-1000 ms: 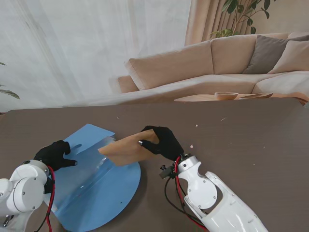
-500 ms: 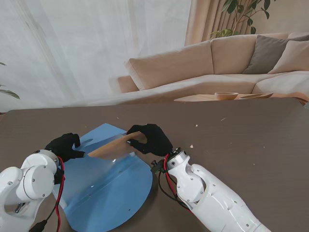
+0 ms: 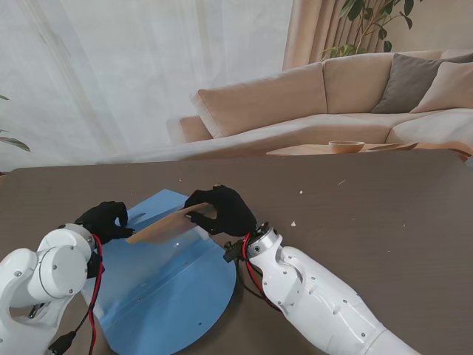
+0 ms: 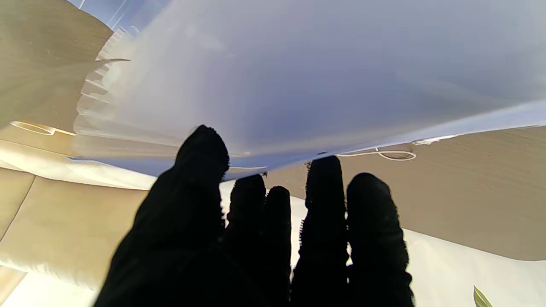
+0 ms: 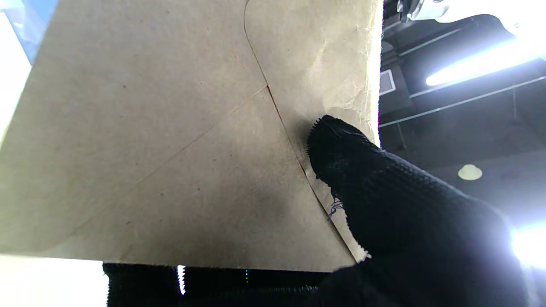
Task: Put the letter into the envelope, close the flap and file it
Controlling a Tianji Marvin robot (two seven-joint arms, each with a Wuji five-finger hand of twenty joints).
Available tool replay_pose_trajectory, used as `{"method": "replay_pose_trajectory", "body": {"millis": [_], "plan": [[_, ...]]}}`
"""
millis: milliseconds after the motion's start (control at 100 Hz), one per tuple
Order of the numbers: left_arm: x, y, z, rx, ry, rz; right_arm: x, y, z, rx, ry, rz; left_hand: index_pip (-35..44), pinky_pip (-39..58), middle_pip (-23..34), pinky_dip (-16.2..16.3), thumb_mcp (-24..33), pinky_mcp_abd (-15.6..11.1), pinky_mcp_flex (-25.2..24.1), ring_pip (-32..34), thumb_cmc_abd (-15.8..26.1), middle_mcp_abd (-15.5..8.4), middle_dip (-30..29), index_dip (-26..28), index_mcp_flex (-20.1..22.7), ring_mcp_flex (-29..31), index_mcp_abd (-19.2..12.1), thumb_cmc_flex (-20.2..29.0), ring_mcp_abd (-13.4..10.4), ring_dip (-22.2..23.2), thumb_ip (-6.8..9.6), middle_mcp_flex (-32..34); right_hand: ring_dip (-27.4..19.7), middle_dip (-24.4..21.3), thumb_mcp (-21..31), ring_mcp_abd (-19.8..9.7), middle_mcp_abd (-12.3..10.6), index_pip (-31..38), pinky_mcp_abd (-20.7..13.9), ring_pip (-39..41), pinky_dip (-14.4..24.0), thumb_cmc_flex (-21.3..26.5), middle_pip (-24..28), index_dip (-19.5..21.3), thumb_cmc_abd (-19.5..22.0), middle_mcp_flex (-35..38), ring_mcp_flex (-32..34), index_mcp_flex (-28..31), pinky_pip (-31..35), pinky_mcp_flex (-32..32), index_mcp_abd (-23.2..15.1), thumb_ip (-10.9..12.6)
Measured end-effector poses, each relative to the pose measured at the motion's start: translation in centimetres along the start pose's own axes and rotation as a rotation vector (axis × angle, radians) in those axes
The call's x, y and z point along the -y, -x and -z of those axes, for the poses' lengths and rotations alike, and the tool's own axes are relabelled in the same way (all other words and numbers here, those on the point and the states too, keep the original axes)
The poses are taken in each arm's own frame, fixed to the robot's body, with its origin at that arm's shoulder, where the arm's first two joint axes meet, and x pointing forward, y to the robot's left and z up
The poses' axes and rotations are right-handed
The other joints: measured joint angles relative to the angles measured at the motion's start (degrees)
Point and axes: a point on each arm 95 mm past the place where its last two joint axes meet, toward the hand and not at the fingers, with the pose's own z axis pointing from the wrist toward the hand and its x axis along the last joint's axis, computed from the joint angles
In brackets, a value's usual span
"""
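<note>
Brown kraft envelope, pinched at its right end by the right hand, stretches leftward over the blue file folder toward the nearer, left hand, which holds up the folder's translucent flap.

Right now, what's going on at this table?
The right hand grips a brown envelope by one end, angling it over a blue expanding folder lying open on the table. The left hand is at the folder's translucent flap, seemingly lifting it. The envelope isn't filed yet.
</note>
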Motion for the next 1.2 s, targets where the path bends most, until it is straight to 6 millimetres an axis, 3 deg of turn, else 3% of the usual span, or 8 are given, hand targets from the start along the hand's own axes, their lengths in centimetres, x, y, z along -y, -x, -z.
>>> {"method": "replay_pose_trajectory", "body": {"millis": [280,460,620,770,980,1130,1200], "plan": [[0.1,-0.2,0.0,-0.002,0.002,0.008,0.1,-1.0,-0.5,-0.04,0.014,0.019,0.1,2.0,0.0,0.0,0.0,0.0,1.9,0.9,0.0,0.0,0.0,0.2,-0.4,1.3,0.0,1.5,0.0,0.0,-0.02,0.0,0.0,0.0,0.0,0.0,-0.2,0.0,-0.1,0.0,-0.5,0.0,0.0,0.0,0.0,0.0,0.0,0.0,0.0,0.1,-0.2,0.0],[0.3,-0.5,-0.1,-0.007,0.0,0.008,0.9,-0.2,-0.7,-0.039,0.001,0.032,0.1,2.1,0.6,0.0,0.0,0.0,2.5,1.4,0.5,0.2,0.0,0.7,-0.5,2.1,0.0,2.2,-0.1,0.0,-0.02,0.0,0.0,0.0,0.0,-0.2,-0.5,0.0,-0.2,-0.2,-0.5,-0.8,0.0,0.0,0.0,0.0,0.0,0.0,0.0,0.1,-1.1,0.0],[0.4,-0.5,-0.1,-0.009,-0.004,0.012,1.4,0.3,-0.8,-0.053,0.0,0.062,0.1,2.2,0.9,0.0,-1.0,0.2,1.4,1.4,0.5,0.3,0.0,1.9,-1.2,2.1,-3.4,3.6,0.0,0.0,-0.24,1.9,0.0,0.0,0.0,-0.2,-0.6,0.0,-0.2,-1.2,-0.5,-0.8,0.0,-0.5,0.0,0.0,0.0,0.0,0.0,0.1,-1.3,0.0],[0.5,-0.5,-0.1,-0.009,-0.01,0.004,1.6,0.4,-1.0,-0.051,-0.013,0.057,-6.0,2.2,-0.1,0.0,-2.2,0.2,-0.1,1.3,0.6,0.2,0.0,-5.3,0.0,2.0,-5.9,3.6,0.4,0.0,-0.24,3.4,0.0,0.0,0.0,-0.3,-0.7,0.0,-0.3,-1.2,-0.5,-1.4,-0.1,-0.6,0.0,0.6,0.0,0.0,0.0,0.1,-2.1,0.0],[0.6,-0.4,-0.2,-0.005,-0.02,-0.005,1.7,0.5,-1.2,-0.046,-0.017,0.047,-23.3,2.0,-2.7,-0.1,-4.5,0.2,-1.6,0.0,2.0,0.2,-2.3,-28.4,11.9,0.9,-6.8,5.1,0.6,0.0,-0.24,5.2,0.0,0.0,0.0,-0.3,-0.9,0.0,-0.3,-1.2,-0.5,-1.4,-0.2,-0.6,0.0,0.6,0.0,0.0,0.0,0.1,-2.1,0.0],[0.6,-0.4,-0.2,-0.001,-0.026,-0.006,1.7,0.6,-1.2,-0.038,-0.022,0.037,-24.3,0.4,-3.5,-0.1,-5.2,0.9,-2.1,-1.4,2.5,0.2,-2.8,-27.0,12.9,0.7,-8.1,5.2,1.2,0.0,-0.24,9.3,0.0,0.0,0.0,-0.3,-0.9,0.0,-0.3,-1.2,-0.6,-1.4,-0.2,-0.6,0.0,0.6,0.0,0.0,0.0,0.1,-2.1,0.0],[0.6,-0.3,-0.2,0.001,-0.031,-0.006,1.7,0.6,-1.2,-0.036,-0.022,0.036,-24.3,-0.2,-3.5,-0.1,-5.9,1.5,-2.8,-2.0,2.5,0.4,0.7,-25.0,12.9,0.7,-10.0,5.2,1.8,0.0,-0.24,13.5,0.0,0.0,0.0,-0.3,-0.9,0.0,-0.3,-1.2,-0.6,-1.4,-0.2,-0.6,0.0,0.6,0.0,0.0,0.0,0.1,-2.1,0.0]]}}
